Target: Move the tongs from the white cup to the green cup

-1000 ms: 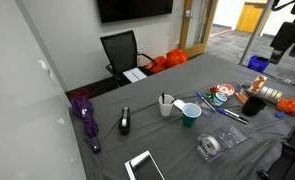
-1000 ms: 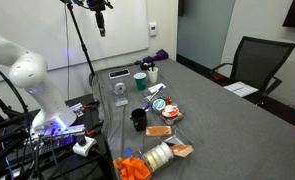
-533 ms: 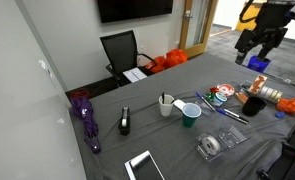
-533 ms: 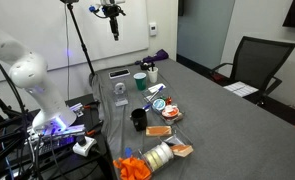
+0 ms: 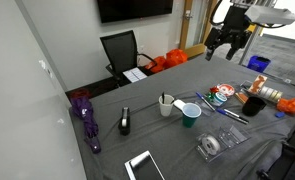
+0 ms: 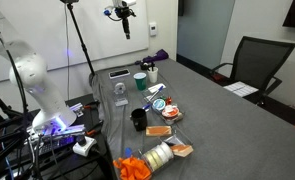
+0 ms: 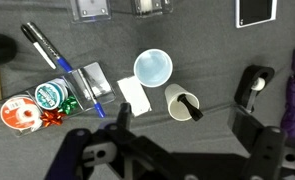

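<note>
The white cup [image 5: 167, 106] stands mid-table with the slim dark tongs [image 5: 164, 98] sticking out of it. The green cup [image 5: 190, 116] stands right beside it. In the wrist view I look straight down on the white cup [image 7: 180, 103] with the tongs [image 7: 190, 105] inside, and on the green cup [image 7: 153, 68], which shows its pale inside. Both cups also show in an exterior view, white [image 6: 152, 73] and green [image 6: 140, 79]. My gripper [image 5: 227, 42] [image 6: 125, 14] hangs high above the table, well off from the cups. Its jaws [image 7: 185, 122] are open and empty.
A squat black gadget [image 5: 124, 122] and a purple umbrella [image 5: 85, 118] lie beyond the white cup. A colourful tin [image 5: 223, 95], blue pens [image 7: 37, 45], a black mug [image 5: 253, 103], a clear tape roll [image 5: 211, 146] and a tablet [image 5: 144, 166] crowd the table. A black chair [image 5: 120, 50] stands behind.
My arm has swung over the table toward the cups, staying high. The jaws stay open. Nothing on the table has moved.
</note>
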